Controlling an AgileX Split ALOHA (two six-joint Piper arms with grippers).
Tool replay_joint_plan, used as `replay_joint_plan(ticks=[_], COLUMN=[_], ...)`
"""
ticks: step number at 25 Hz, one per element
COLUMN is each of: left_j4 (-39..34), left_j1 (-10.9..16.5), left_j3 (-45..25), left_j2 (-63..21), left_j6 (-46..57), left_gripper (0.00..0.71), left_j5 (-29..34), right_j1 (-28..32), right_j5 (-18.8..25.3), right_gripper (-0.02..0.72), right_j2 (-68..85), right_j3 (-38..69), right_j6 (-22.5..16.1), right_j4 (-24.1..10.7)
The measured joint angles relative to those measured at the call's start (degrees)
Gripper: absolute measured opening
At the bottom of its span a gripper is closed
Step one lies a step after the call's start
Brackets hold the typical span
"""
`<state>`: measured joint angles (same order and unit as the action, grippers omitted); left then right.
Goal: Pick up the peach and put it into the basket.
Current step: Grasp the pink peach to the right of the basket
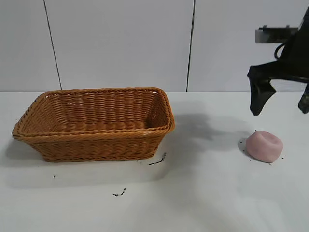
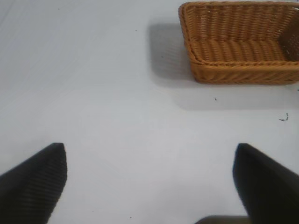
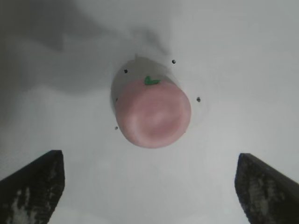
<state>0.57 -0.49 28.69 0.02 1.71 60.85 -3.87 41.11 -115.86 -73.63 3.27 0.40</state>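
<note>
The pale pink peach [image 1: 264, 146] lies on the white table at the right; in the right wrist view it [image 3: 153, 112] shows a small green leaf. The orange-brown wicker basket [image 1: 94, 137] stands at the left, empty, and also shows in the left wrist view [image 2: 243, 70]. My right gripper [image 1: 281, 107] hangs open above the peach, apart from it; its dark fingers [image 3: 35, 184] stand wide with the peach between and beyond them. My left gripper [image 2: 149, 177] is open and empty over bare table, away from the basket, and is out of the exterior view.
Small black specks and marks [image 1: 157, 161] lie on the table in front of the basket and around the peach. A white panelled wall [image 1: 120, 43] stands behind the table.
</note>
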Motion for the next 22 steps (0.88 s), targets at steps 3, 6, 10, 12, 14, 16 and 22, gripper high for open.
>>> replay_joint_plan(ticks=[3,6,10,12,14,16,22], left_j4=[0.0,0.0,0.0,0.0,0.0,0.0,0.0], left_j1=[0.0,0.0,0.0,0.0,0.0,0.0,0.0], left_j3=[0.0,0.0,0.0,0.0,0.0,0.0,0.0], left_j2=[0.0,0.0,0.0,0.0,0.0,0.0,0.0], left_j6=[0.0,0.0,0.0,0.0,0.0,0.0,0.0], left_gripper=[0.693,0.693,0.693,0.693,0.693,0.693,0.693], left_j5=[0.0,0.0,0.0,0.0,0.0,0.0,0.0], right_j1=[0.0,0.0,0.0,0.0,0.0,0.0,0.0], right_j5=[-0.6,-1.0,-1.1,-1.4,-1.7,-1.8,-1.9], right_gripper=[0.687,0.687,0.687,0.682,0.669,0.660,0.261], right_j2=[-1.3,-2.2,-2.8,-3.3,-4.0,-4.5,-4.6], right_j3=[0.0,0.0,0.0,0.0,0.0,0.0,0.0], right_j6=[-0.1,-0.2,-0.2,-0.2,-0.2,-0.2,-0.2], right_j4=[0.0,0.0,0.0,0.0,0.0,0.0,-0.4])
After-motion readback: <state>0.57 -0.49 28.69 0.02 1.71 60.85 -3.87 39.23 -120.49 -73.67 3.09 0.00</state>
